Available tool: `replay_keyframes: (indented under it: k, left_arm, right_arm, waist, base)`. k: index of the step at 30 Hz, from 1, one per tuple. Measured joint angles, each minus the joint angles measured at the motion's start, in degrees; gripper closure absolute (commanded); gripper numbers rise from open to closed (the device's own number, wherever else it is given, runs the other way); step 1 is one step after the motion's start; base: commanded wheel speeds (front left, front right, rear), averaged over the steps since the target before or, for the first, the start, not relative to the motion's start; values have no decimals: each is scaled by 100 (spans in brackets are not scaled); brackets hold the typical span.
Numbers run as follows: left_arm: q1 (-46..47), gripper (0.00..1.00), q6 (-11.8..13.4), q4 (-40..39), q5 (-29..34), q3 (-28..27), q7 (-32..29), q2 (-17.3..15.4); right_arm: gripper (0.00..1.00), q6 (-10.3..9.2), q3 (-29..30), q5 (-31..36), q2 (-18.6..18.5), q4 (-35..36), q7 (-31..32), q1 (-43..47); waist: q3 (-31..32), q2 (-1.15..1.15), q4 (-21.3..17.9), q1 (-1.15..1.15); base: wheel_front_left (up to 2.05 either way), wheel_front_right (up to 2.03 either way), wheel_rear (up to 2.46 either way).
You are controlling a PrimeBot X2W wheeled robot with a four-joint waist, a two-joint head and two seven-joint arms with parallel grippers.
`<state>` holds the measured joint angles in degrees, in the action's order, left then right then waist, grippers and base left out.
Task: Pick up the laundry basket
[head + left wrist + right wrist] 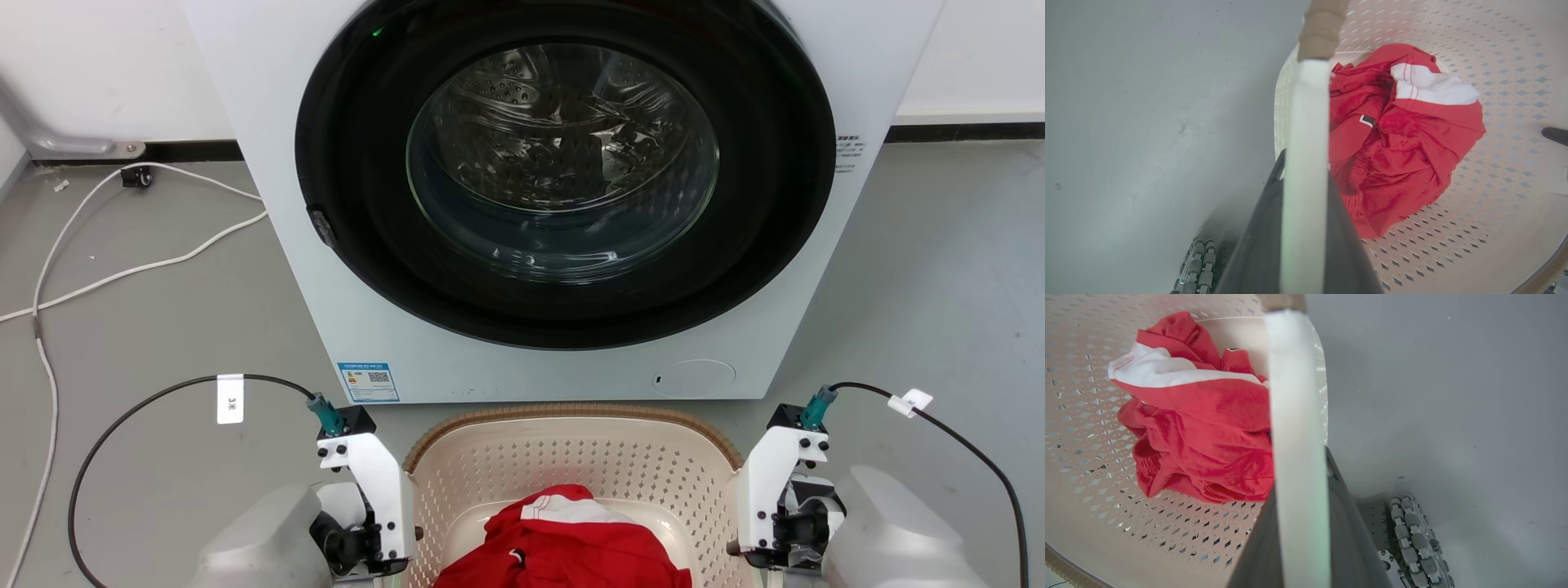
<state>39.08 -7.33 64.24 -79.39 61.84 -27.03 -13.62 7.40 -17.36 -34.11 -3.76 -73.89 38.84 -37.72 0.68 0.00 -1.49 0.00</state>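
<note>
The cream laundry basket [571, 465], with perforated walls and a brown woven-look rim, sits low in the head view between my two arms, just in front of the washing machine. A red and white garment [563, 539] lies crumpled inside it. My left gripper [396, 539] is at the basket's left side. In the left wrist view its dark fingers [1257, 245] are clamped on either side of the white handle [1308, 102]. My right gripper [747, 535] is shut on the opposite white handle [1290, 375] in the same way. I cannot tell whether the basket's bottom touches the floor.
A white front-loading washing machine [857, 49] with its round dark door shut stands close behind the basket. White cables [122, 269] trail over the grey floor at the left. My base's roller wheels [1412, 539] show below the right handle.
</note>
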Motion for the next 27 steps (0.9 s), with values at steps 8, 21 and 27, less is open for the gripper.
replay_keyframes:
  k: [8, 21, 27]
  left_arm:
    - [-1, 100, 0, 0, -21, 27, 7, 3]
    - [-5, 100, -1, -8, -62, 75, 24, 7]
    - [-8, 100, -1, -1, -93, 101, 24, 14]
  right_arm:
    - [100, 0, 197, 159, 20, 0, 59, 5]
    - [100, 0, 485, 452, 49, 0, 104, 11]
    - [100, 1, 611, 549, 58, -1, 122, 15]
  waist:
    - [-9, 0, 13, 0]
    - [-8, 0, 17, 0]
    - [-5, 0, 20, 0]
  base:
    - [0, 0, 0]
    - [0, 0, 0]
    - [0, 0, 0]
